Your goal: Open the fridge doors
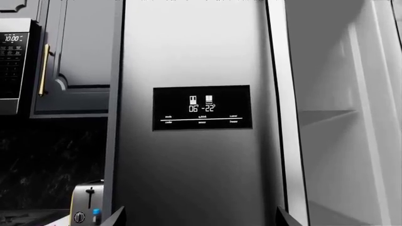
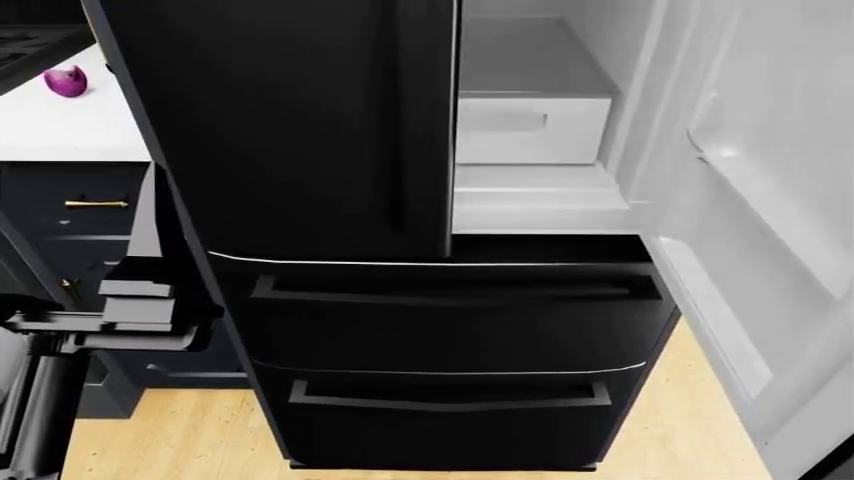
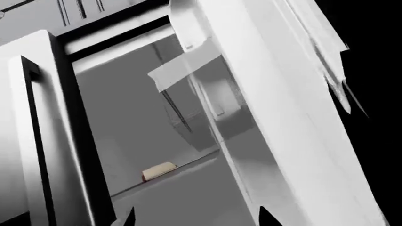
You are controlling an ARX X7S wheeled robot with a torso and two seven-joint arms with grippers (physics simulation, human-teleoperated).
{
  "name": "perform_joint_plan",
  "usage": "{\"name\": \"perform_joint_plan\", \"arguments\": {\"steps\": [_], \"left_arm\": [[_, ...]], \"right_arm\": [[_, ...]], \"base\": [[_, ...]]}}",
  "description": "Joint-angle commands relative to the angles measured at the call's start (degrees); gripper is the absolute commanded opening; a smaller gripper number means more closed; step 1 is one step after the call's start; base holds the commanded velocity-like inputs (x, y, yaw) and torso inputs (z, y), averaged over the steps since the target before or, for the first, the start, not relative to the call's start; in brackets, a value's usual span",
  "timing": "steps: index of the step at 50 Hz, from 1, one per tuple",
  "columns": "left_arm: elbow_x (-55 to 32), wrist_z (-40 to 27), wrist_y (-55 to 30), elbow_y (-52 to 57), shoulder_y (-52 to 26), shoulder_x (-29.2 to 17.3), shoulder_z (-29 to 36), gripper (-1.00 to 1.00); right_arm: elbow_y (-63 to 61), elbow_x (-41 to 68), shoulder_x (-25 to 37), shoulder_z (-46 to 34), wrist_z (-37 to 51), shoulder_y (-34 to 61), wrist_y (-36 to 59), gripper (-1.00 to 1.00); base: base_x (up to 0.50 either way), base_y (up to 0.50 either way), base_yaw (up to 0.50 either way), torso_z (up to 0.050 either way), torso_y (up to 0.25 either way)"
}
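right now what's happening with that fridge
A two-armed robot is opening the fridge doors. The right door is already swung wide, showing its white inner lining and the interior shelf with a white drawer. The left door looks closed or nearly so. The left arm is raised beside that door, and the left wrist camera faces its display panel. Neither pincer is holding anything; only the fingertips show, spread apart.

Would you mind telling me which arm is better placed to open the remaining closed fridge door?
Left: its wrist camera squarely faces the closed glossy black door, and the left arm sits beside it.
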Motion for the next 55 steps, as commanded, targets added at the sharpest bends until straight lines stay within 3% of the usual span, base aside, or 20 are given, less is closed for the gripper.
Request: {"name": "perform_joint_plan", "arguments": {"steps": [1,17,39,47,55], "left_arm": [[0.0,-0.1,0.1,0.3,0.1,-0.3,-0.2,1.0],[-0.2,0.1,-0.4,0.2,-0.7,0.1,0.1,1.0],[-1.8,0.2,-3.6,2.1,-4.0,-2.3,-0.4,1.0],[-5.6,1.1,-7.4,3.5,-9.8,-4.0,-0.9,1.0],[-17.5,10.8,-12.9,4.0,-24.1,-6.0,-1.3,1.0]], "right_arm": [[-8.0,1.9,2.6,4.4,-5.6,-2.2,-1.3,1.0],[-15.6,4.4,3.1,3.5,-10.5,-6.9,-0.4,1.0],[-16.2,0.4,2.3,4.1,-6.5,-13.0,0.9,1.0],[-16.4,0.2,2.5,4.9,-6.7,-13.8,0.6,1.0],[-16.3,0.2,2.6,5.3,-7.2,-14.2,0.4,1.0]], "base": [[0.0,0.0,0.0,0.0,0.0],[0.0,0.0,0.0,0.0,0.0],[0.0,0.0,0.0,0.0,0.0],[0.0,0.0,0.0,0.0,0.0],[0.0,0.0,0.0,0.0,0.0]]}}
